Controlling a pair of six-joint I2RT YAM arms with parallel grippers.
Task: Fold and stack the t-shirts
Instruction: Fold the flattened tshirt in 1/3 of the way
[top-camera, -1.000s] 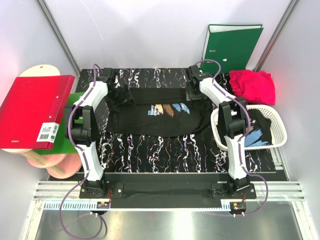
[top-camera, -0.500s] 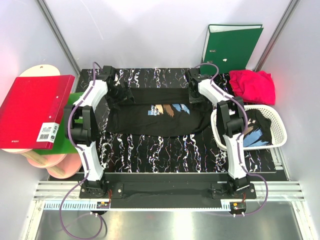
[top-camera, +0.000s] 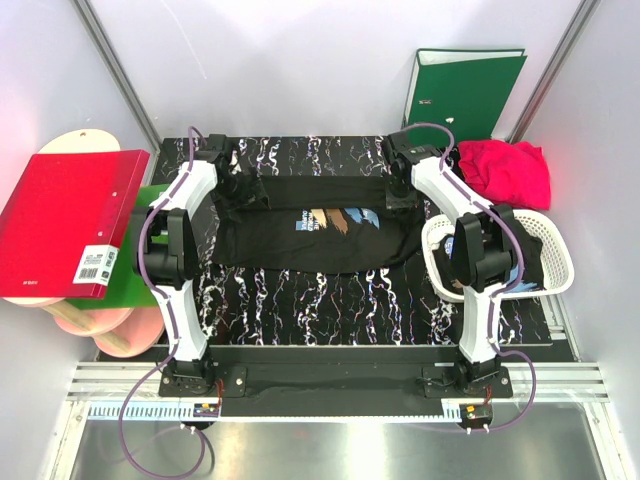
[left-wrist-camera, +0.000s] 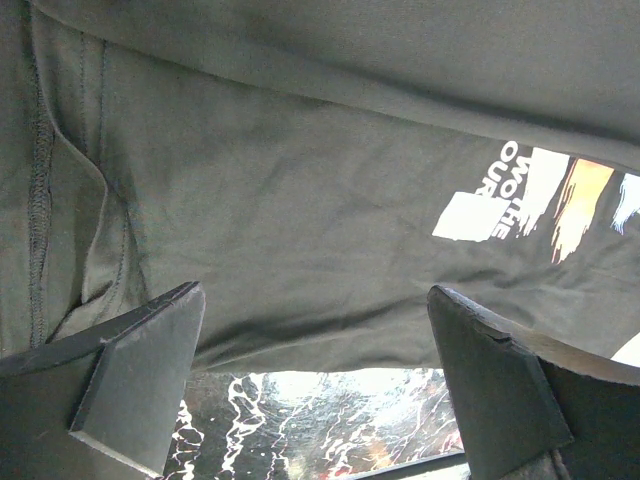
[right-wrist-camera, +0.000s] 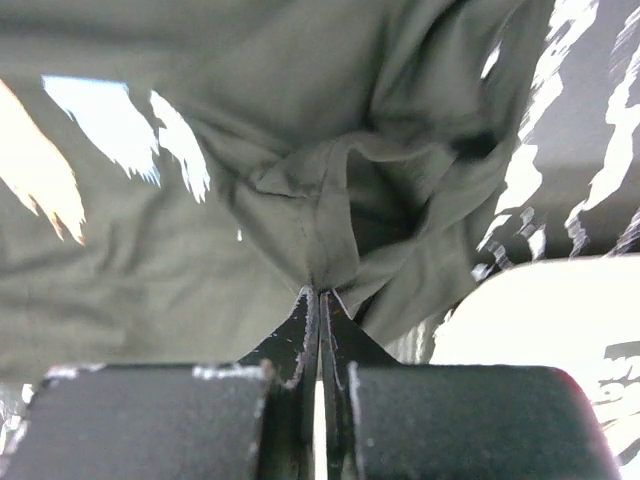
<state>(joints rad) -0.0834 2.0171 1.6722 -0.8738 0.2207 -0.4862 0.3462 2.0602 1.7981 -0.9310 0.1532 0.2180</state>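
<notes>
A black t-shirt (top-camera: 315, 228) with a tan, white and blue chest print (left-wrist-camera: 545, 195) lies spread across the middle of the table. My left gripper (top-camera: 232, 178) hovers over its left end, open, the fingers (left-wrist-camera: 140, 370) wide apart above the shirt's hem (left-wrist-camera: 312, 300). On the shirt's right end my right gripper (top-camera: 400, 192) is shut, pinching a bunched fold of black cloth (right-wrist-camera: 320, 285). A crimson-pink t-shirt (top-camera: 508, 170) lies crumpled at the back right. Another black t-shirt (top-camera: 522, 265) with a blue print sits in the basket.
A white lattice basket (top-camera: 560, 255) stands at the right, close to my right arm's elbow. A green binder (top-camera: 460, 95) leans on the back wall. A red binder (top-camera: 65, 220) lies over a green one (top-camera: 130, 285) and round boards (top-camera: 110, 330) at the left.
My right gripper has shut on the shirt's right end and risen a little, its elbow swinging over the basket. The left gripper stayed where it was.
</notes>
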